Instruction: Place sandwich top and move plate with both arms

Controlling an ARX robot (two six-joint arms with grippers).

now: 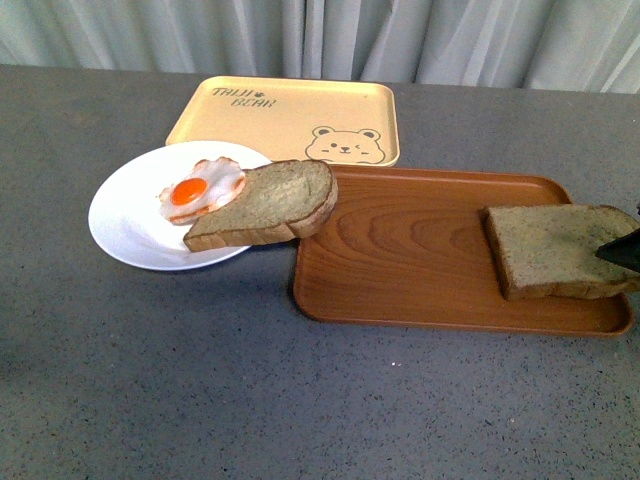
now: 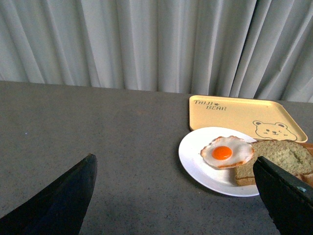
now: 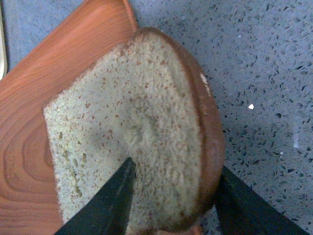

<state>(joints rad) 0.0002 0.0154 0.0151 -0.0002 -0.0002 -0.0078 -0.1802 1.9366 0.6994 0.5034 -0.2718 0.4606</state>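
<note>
The sandwich top [image 1: 555, 250], a thick squarish brown slice, lies at the right end of the wood-grain tray [image 1: 420, 250]. My right gripper [image 3: 173, 196] is shut on the slice's crust edge [image 3: 137, 122], one black finger on each face. In the front view only a dark fingertip [image 1: 622, 250] shows, at the right border. The white plate [image 1: 130, 215] sits to the left. It holds a fried egg [image 1: 200, 190] and a paler rounded slice [image 1: 270, 205] that overhangs toward the wood tray. My left gripper [image 2: 176, 196] hangs open over bare table, short of the plate [image 2: 195, 161].
A beige bear-face tray [image 1: 285, 115] lies behind the plate, near the curtain. The grey speckled table [image 1: 300, 400] runs across the front. The rim of the wood tray [image 3: 73, 54] shows under the held slice in the right wrist view.
</note>
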